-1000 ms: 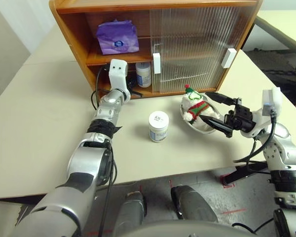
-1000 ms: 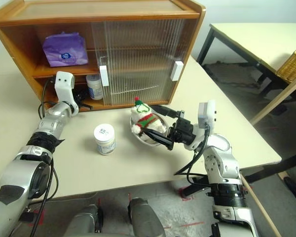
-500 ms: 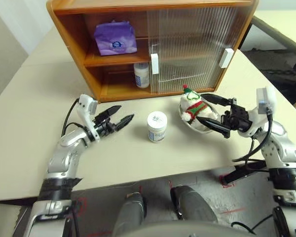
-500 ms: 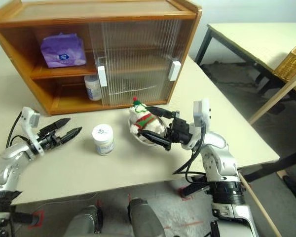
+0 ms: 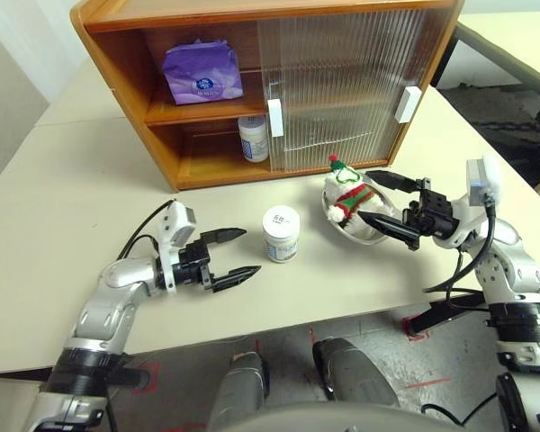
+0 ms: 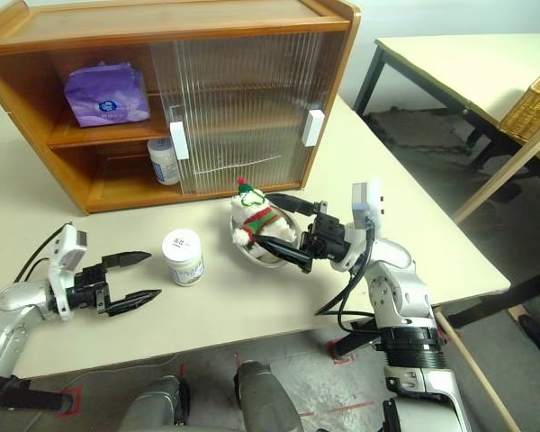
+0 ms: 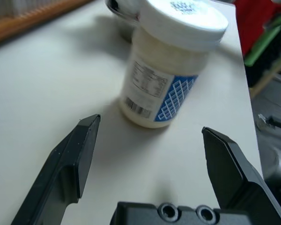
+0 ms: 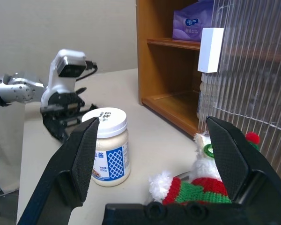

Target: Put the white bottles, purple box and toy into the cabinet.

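The cabinet [image 5: 117,63] stands at the back of the table with its left side open. On its upper shelf lies the purple box [image 5: 202,71]. One white bottle [image 5: 253,137] stands on the lower shelf by the door's edge. A second white bottle [image 5: 282,234] stands on the table. My left gripper [image 5: 250,251] hangs open just left of it, fingers pointing at it, not touching. The toy [image 5: 346,191] sits in a steel bowl [image 5: 360,236]. My right gripper [image 5: 371,196] is open, its fingers on either side of the toy and bowl.
Ribbed sliding doors [image 5: 342,81] with white handles cover the cabinet's middle and right. A second table [image 6: 468,63] and a wicker basket [image 6: 535,103] stand off to the right. The table's front edge runs just below both grippers.
My left arm has drawn back out of the lower shelf, leaving a white bottle there, and now sits low on the table with its fingers open. The right arm has kept still.
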Controlling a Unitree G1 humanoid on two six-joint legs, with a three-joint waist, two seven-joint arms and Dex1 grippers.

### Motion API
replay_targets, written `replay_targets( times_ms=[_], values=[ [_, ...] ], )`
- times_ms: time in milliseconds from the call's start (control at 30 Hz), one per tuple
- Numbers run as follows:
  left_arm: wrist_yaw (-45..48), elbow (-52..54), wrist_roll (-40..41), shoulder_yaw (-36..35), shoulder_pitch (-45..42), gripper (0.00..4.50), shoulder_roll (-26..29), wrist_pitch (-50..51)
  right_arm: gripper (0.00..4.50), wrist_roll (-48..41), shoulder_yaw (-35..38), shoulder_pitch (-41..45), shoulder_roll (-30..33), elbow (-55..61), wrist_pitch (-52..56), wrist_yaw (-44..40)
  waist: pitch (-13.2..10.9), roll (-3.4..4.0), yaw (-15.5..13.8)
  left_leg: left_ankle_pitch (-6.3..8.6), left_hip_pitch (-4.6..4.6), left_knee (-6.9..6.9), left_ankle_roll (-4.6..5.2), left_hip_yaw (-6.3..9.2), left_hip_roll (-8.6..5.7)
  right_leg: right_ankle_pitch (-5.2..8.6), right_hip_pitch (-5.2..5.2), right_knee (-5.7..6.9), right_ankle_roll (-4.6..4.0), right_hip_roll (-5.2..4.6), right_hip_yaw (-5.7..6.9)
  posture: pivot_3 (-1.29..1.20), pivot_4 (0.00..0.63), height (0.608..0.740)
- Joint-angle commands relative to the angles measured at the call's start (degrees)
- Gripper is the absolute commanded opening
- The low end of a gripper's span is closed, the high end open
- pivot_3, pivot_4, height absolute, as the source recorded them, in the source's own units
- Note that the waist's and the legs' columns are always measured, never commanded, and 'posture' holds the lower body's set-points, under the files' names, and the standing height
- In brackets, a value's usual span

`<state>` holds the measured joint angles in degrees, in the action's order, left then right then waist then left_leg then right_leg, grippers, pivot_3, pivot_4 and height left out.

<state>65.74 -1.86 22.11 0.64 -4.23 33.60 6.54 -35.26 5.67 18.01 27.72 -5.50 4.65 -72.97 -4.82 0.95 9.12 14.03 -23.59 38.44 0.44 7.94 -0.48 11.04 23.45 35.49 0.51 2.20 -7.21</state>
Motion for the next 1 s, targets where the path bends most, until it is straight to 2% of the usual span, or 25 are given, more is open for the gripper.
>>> replay_targets(
  times_ms=[33, 300, 633, 733, 800, 1000],
  values=[
    [0.40, -3.33, -2.71, 3.21, -1.70, 4.48, -1.67, -2.33, 4.50, 0.68, -0.22, -0.17, 0.10, 0.24, -0.45, -0.30, 0.03, 0.04, 0.02, -0.01, -0.04, 0.00, 0.01, 0.00, 0.01, 0.00, 0.03, 0.00, 0.00, 0.00, 0.01, -0.23, 0.078, 0.740],
    [0.23, -11.77, -5.40, 6.51, -7.99, 4.48, -6.27, -5.71, 4.50, 0.73, -0.14, -0.38, 0.45, 0.72, -0.19, -0.13, 0.04, 0.06, 0.06, -0.07, -0.16, 0.01, 0.12, -0.03, 0.07, -0.02, 0.10, -0.01, -0.01, 0.01, 0.06, -0.23, 0.083, 0.740],
    [0.82, -17.64, -7.85, 9.01, -11.25, 4.48, -10.16, -9.01, 4.50, 0.99, -0.29, -0.60, 0.48, 1.22, -0.18, 0.28, 0.06, 0.09, 0.14, -0.14, -0.14, 0.04, 0.23, -0.06, 0.07, -0.03, -0.05, -0.11, 0.17, 0.02, 0.06, -0.24, 0.084, 0.740],
    [0.67, -17.57, -7.56, 8.62, -11.20, 3.84, -10.41, -8.71, 4.50, 1.07, -0.25, -0.48, 0.48, 1.07, -0.25, 0.31, 0.06, 0.09, 0.19, -0.15, -0.11, 0.08, 0.24, -0.07, 0.06, 0.03, -0.12, -0.15, 0.35, 0.02, 0.04, -0.24, 0.085, 0.740],
    [0.41, -17.14, -7.18, 7.98, -10.71, 3.21, -10.05, -8.28, 4.50, 1.16, -0.34, -0.40, 0.45, 0.93, -0.29, 0.26, 0.06, 0.09, 0.18, -0.15, -0.09, 0.08, 0.24, -0.07, 0.06, 0.03, -0.14, -0.15, 0.35, 0.01, 0.04, -0.24, 0.085, 0.740],
    [-4.85, -14.58, -4.94, 3.00, -9.32, 3.14, -10.78, -9.97, 4.50, 1.41, -0.66, -0.07, 0.10, 0.72, -0.38, 0.13, 0.06, 0.09, 0.28, -0.15, -0.07, 0.07, 0.23, -0.08, 0.08, 0.04, -0.13, -0.15, 0.36, 0.03, 0.05, -0.24, 0.085, 0.740]
  ],
)
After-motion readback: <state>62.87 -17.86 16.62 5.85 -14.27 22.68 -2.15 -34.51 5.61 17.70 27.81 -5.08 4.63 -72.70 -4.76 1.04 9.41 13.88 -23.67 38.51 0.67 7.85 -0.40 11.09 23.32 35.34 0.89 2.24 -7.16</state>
